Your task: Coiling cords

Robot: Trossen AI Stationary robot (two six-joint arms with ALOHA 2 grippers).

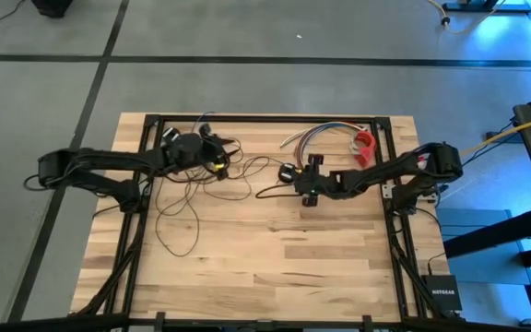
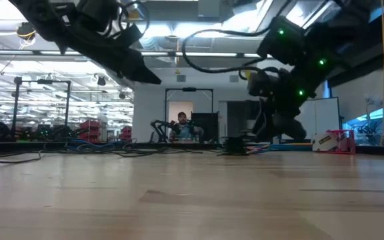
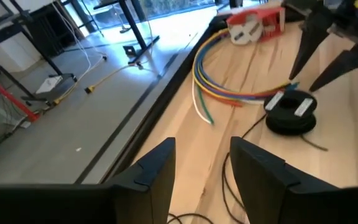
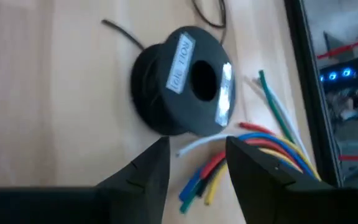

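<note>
From above, the thin dark brown-black cord [image 1: 187, 198] sprawled in loose loops over the pale wooden plank desk [image 1: 275, 267], running from under the left gripper [image 1: 218, 167] toward the small black round spool [image 1: 287, 172] at its end. Much of the cord near the left gripper was hidden beneath the dark arm. The right gripper [image 1: 309, 170] hung just beside the spool, with a bundle of multicoloured wires [image 1: 325, 135] and a red plastic piece [image 1: 365, 148] behind it.

In the low view, both arms came in from above as dark shapes; the cord showed as dark strands lying along the far part of the desk.

The left wrist view showed the left arm's two dark blocky fingers [image 3: 154, 171] standing apart with nothing between them, a strand of cord passing below them, and the spool [image 3: 290, 112] well ahead.

In the right wrist view, the right arm's fingers [image 4: 151, 165] were spread and empty, the glossy spool [image 4: 182, 81] with white labels lying just beyond their tips, the coloured wire ends [image 4: 207, 171] beside it.
</note>
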